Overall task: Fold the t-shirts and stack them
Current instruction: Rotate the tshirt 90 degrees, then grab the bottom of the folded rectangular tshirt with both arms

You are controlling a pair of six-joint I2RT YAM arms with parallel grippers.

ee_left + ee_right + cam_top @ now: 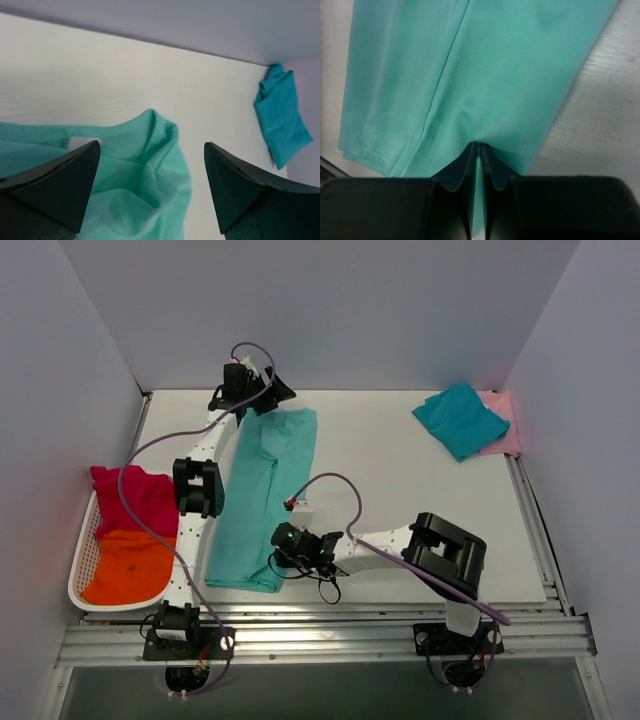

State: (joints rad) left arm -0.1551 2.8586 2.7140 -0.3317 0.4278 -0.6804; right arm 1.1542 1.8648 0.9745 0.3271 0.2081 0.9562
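Observation:
The light mint-green t-shirt (262, 495) lies as a long folded strip on the table, running from back to front. My right gripper (283, 552) is shut on its right edge, close to the front end; the wrist view shows mint cloth (485, 75) pinched between the jaws. My left gripper (262, 400) is open and empty just above the shirt's far end, whose collar area (145, 175) lies between the fingers. The darker teal t-shirt (459, 419) lies folded on the pale pink one (504, 420) at the back right. The magenta-red shirt (135, 497) and the orange shirt (128, 566) lie in the basket.
A white mesh basket (80, 570) stands at the table's left edge beside the left arm. Grey walls close the back and both sides. A metal rail (330, 635) runs along the near edge.

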